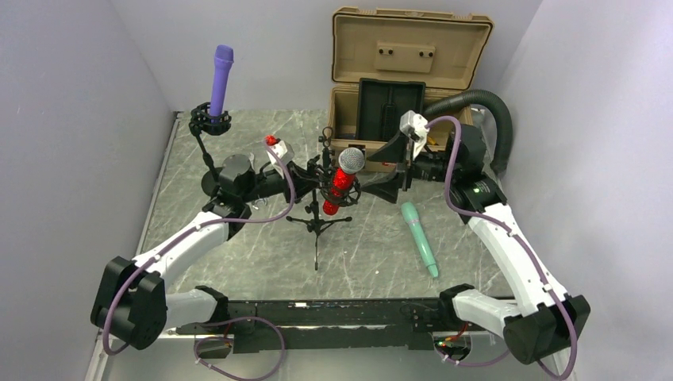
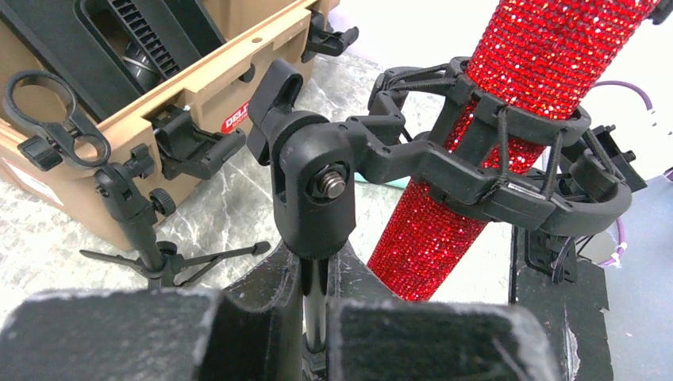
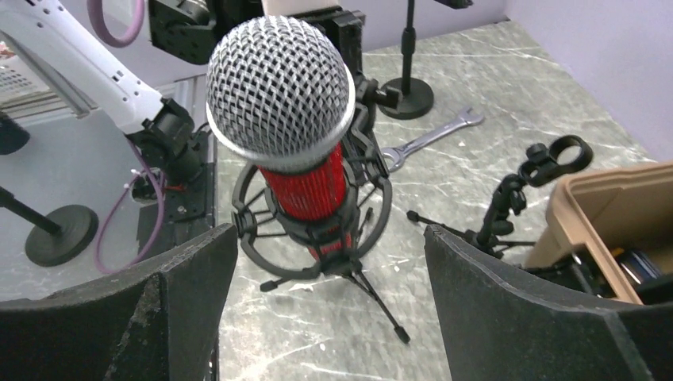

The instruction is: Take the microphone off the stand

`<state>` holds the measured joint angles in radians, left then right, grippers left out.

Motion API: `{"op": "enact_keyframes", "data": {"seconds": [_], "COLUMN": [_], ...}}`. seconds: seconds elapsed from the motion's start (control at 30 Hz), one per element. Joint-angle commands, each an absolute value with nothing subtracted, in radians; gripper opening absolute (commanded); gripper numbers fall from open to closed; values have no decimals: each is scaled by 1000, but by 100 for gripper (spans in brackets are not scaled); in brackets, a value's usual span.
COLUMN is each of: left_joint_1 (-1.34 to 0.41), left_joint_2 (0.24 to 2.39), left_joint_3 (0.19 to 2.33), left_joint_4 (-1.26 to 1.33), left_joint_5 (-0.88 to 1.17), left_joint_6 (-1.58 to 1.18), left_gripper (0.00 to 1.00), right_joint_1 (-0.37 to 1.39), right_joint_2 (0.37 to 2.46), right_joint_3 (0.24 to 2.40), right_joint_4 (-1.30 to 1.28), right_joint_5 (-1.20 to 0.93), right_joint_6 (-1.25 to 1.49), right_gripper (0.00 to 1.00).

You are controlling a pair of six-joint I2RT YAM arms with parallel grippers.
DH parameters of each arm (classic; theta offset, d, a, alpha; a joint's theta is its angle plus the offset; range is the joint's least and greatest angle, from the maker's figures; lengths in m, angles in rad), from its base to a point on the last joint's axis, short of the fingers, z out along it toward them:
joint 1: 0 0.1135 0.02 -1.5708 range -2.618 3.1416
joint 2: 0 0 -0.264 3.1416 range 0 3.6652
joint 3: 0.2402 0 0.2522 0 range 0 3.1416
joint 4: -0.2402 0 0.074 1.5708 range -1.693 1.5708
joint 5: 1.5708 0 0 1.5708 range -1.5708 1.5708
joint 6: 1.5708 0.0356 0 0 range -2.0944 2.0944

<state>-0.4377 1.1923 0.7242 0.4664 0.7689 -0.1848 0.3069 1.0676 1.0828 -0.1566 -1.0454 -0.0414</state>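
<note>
- A purple microphone stands upright in a black shock mount at the back left of the bench.
- A tan case sits at the back, lid raised, with a black tray inside.
- A black ribbed hose curves round the case's right side.
- A teal microphone lies flat, right of centre — well apart from the case.
- A small tripod stand stands just in front of the case, its clip empty.
- A silver wrench lies flat near a round stand base.
</note>
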Motion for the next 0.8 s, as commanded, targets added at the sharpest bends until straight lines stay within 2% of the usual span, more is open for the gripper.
{"op": "enact_keyframes", "data": {"seconds": [0.0,0.4,0.57,0.77], "left_joint_1": [-454,-466,-469,-474], "left_joint_2": [1203,1235,1245,1249], "left_joint_3": [793,805,801,802], "left_joint_4": [630,632,634,613], "left_joint_5": [766,770,773,771], "left_joint_6": [-247,-272,-273,-248], "left_gripper": [0,0,0,0], "right_joint_1": [355,462,477,479], "right_joint_2": [1111,1192,1211,1223], "right_joint_3": [1139,1175,1174,1182], "right_joint_4": [-38,-59,-48,-35], "right_joint_5": [-1068,-1027,-1020,-1020], "right_joint_6": [26,-67,-64,-44], "right_gripper": [90,86,78,63]}}
